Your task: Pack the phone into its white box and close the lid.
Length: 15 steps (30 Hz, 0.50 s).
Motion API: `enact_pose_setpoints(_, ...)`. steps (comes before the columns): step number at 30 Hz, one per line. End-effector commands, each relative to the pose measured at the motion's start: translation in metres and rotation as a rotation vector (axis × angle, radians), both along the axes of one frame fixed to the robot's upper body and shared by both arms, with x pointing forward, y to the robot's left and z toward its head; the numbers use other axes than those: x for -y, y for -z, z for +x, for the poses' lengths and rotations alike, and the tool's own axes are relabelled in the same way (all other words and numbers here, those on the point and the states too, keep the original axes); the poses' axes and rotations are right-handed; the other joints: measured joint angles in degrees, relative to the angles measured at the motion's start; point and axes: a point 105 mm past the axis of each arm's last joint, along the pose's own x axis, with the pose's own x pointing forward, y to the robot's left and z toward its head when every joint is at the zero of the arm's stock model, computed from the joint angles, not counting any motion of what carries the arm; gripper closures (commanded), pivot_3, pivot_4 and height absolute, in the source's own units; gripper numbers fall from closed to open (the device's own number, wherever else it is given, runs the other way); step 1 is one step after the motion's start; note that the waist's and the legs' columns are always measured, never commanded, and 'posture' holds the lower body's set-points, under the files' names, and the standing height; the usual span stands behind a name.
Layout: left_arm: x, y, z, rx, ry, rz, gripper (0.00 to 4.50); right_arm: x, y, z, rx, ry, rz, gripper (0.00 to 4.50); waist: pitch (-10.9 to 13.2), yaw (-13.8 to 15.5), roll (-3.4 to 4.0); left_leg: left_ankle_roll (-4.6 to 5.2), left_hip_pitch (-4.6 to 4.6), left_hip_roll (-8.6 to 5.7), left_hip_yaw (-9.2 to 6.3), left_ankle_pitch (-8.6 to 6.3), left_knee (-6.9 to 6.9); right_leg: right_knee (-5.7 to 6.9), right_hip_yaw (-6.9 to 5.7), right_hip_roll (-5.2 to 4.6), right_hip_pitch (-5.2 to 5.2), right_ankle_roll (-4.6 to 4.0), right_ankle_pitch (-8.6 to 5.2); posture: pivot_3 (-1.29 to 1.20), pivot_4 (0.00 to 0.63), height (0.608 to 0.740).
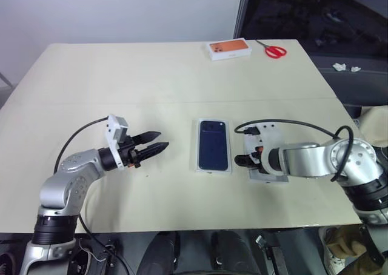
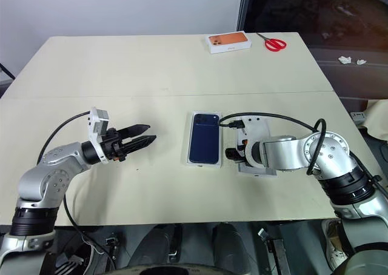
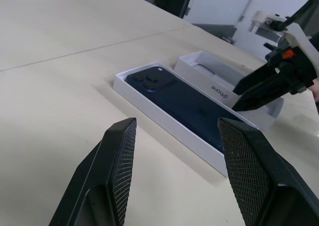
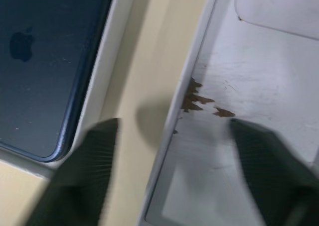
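Observation:
The dark navy phone [image 1: 213, 145] lies face down inside the shallow white box [image 1: 196, 149] at the table's middle. Just right of the box sits the lid [image 3: 209, 71], open side up and white inside [image 4: 259, 86] with brown torn patches. My right gripper [image 1: 242, 161] points steeply down over the lid's wall nearest the phone. Its fingers are open and straddle that wall, one over the bare table between box and lid, the other inside the lid. My left gripper [image 1: 154, 143] hovers open and empty left of the box, pointing level toward it.
A small white box with an orange top [image 1: 230, 49] and red scissors [image 1: 274, 50] lie at the table's far edge. A seam crosses the tabletop behind the phone. The table's right edge runs close behind my right arm.

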Motion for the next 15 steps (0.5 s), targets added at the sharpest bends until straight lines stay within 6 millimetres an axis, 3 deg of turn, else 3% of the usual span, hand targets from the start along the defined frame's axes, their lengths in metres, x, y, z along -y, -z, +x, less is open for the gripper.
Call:
enact_pose_setpoints(1, 0.004, -0.012, -0.001, 0.032, 0.017, -0.028, 1.75, -0.01, -0.005, -0.004, 0.016, -0.035, 0.028, 2.81, 0.0, -0.1, 0.0, 0.0, 0.0, 0.0, 0.0, 0.0, -0.01, 0.0, 0.0, 0.0, 0.0, 0.0, 0.0, 0.0, 0.15, 0.74)
enact_pose_setpoints(4, 0.004, -0.012, 0.0, 0.028, 0.016, -0.03, 1.75, -0.012, -0.004, -0.005, 0.013, -0.038, 0.029, 4.34, 0.0, 0.0, 0.0, 0.0, 0.0, 0.01, 0.0, 0.0, -0.01, 0.0, 0.0, 0.01, -0.01, 0.0, 0.0, 0.0, 0.15, 0.74)
enact_pose_setpoints(9, 0.002, -0.014, 0.0, 0.027, 0.006, -0.032, 1.75, -0.011, -0.004, -0.003, 0.015, -0.033, 0.03, 4.44, 0.0, 0.0, 0.0, 0.0, 0.0, 0.01, 0.0, 0.0, -0.01, 0.0, 0.0, 0.01, -0.01, 0.0, 0.0, 0.0, 0.15, 0.74)
enact_pose_setpoints(15, 0.001, -0.014, 0.002, 0.029, -0.007, -0.034, 1.75, -0.002, -0.035, 0.023, 0.098, 0.056, 0.064, 4.44, 0.0, -0.1, 0.03, 0.0, 0.0, 0.02, 0.0, 0.0, -0.01, 0.0, 0.0, 0.01, -0.01, 0.0, 0.0, 0.0, 0.15, 0.74)
